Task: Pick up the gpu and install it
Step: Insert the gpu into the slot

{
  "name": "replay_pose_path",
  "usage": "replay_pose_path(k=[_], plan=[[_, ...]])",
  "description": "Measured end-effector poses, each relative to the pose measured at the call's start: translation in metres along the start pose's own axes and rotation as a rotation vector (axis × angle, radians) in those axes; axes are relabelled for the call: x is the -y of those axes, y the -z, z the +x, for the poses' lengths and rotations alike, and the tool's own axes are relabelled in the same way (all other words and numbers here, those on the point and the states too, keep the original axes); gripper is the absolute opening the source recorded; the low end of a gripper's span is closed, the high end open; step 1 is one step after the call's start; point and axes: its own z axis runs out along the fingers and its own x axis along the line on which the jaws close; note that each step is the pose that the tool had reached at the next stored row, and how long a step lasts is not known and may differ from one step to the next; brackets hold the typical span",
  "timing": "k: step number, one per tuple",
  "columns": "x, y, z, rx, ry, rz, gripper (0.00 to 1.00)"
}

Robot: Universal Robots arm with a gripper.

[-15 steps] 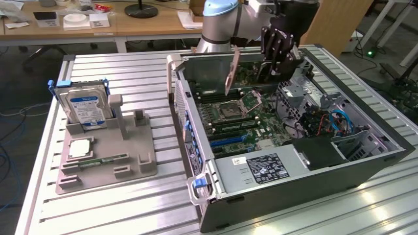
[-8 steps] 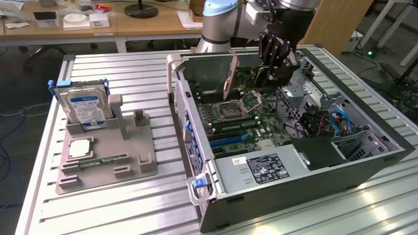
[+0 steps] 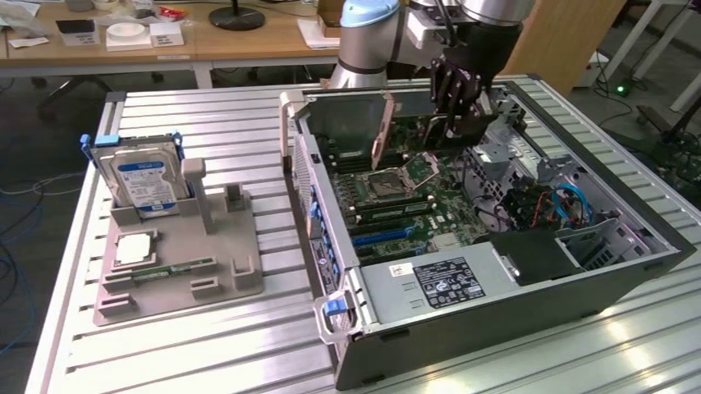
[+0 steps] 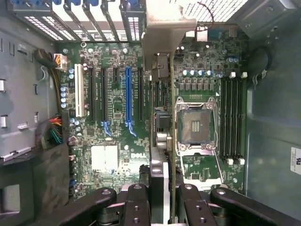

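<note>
The gpu (image 4: pixel 160 179) is a slim dark card seen edge-on in the wrist view, with its silver end bracket (image 4: pixel 165 33) towards the case's rear slot openings. My gripper (image 4: pixel 162 203) is shut on it, one black finger on each face. The card runs over the motherboard between the black expansion slots and the CPU socket (image 4: pixel 195 125), beside the blue slot (image 4: pixel 128 99). In the exterior view, my gripper (image 3: pixel 455 103) reaches down into the open computer case (image 3: pixel 493 328) with the gpu (image 3: pixel 444 135) under it. I cannot tell whether the card touches a slot.
A grey fixture (image 3: pixel 219 279) on the exterior view's left holds an upright hard drive (image 3: pixel 143 180), a memory stick (image 3: pixel 176 267) and a square chip (image 3: pixel 131 246). Inside the case are the power supply (image 3: pixel 438 283), bundled cables (image 3: pixel 547 205) and memory slots (image 4: pixel 233 117).
</note>
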Motion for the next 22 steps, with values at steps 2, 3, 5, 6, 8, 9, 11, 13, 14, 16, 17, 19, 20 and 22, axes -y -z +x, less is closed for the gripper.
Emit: replay_pose_path(k=[2,3,5,6,8,9,11,13,14,16,17,19,20,22], plan=[[-0.0004,-0.0002,0.003,-0.0001,0.000,0.0001,0.28],[-0.0005,-0.0006,0.005,0.0000,0.000,0.0002,0.28],[-0.0014,-0.0025,0.006,0.0003,0.000,0.0003,0.28],[-0.0031,-0.0034,0.006,0.0002,0.000,0.0003,0.28],[-0.0071,-0.0048,0.007,0.0001,0.000,0.0002,0.28],[-0.0094,-0.0056,0.007,0.0001,0.000,0.0001,0.28],[-0.0119,-0.0072,0.007,0.0002,0.000,0.0003,0.28],[-0.0123,-0.0098,0.007,0.0000,0.000,0.0018,0.28],[-0.0124,-0.0115,0.007,0.0000,-0.001,0.0036,0.28],[-0.0126,-0.0142,0.007,0.0001,-0.003,0.0075,0.28],[-0.0126,-0.0152,0.007,0.0002,-0.005,0.0104,0.28],[-0.0132,-0.0172,0.007,0.0002,-0.013,0.0161,0.28],[-0.0136,-0.0184,0.007,0.0002,-0.015,0.0185,0.28],[-0.0151,-0.0214,0.008,0.0004,-0.019,0.0204,0.28]])
